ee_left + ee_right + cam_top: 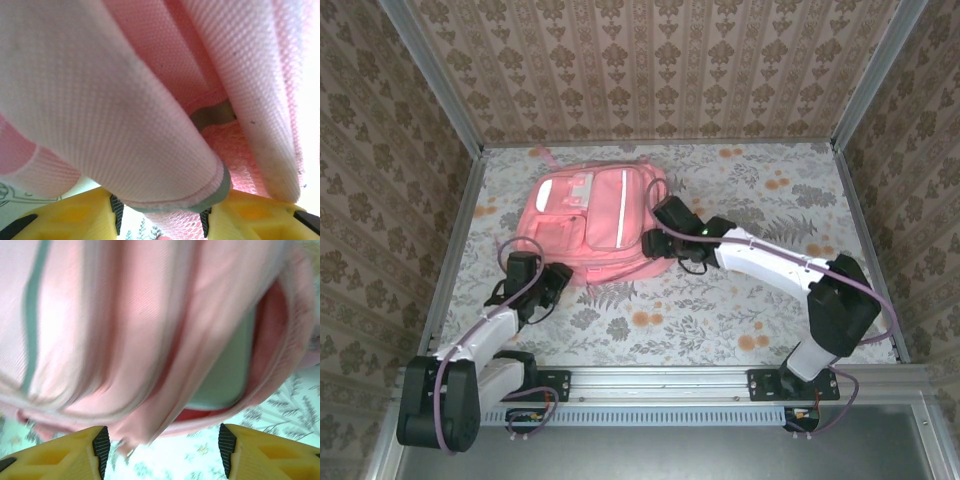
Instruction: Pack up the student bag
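Student bag (590, 215) lies flat on surface (720, 310), left of centre. Left pincer (160, 220) grasps a fabric fold at its near-left corner. Right pincer (160, 445) is released at the right edge. Step looks like opening the bag. Next: right needs a fresh hold.

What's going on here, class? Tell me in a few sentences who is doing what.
Two robot arms are working on a pink bag lying on the floral table. The left gripper is at the bag's near left corner, with a fold of pink fabric between its fingers; whether the fold is clamped is unclear. The right gripper is at the bag's right side, open and holding nothing.
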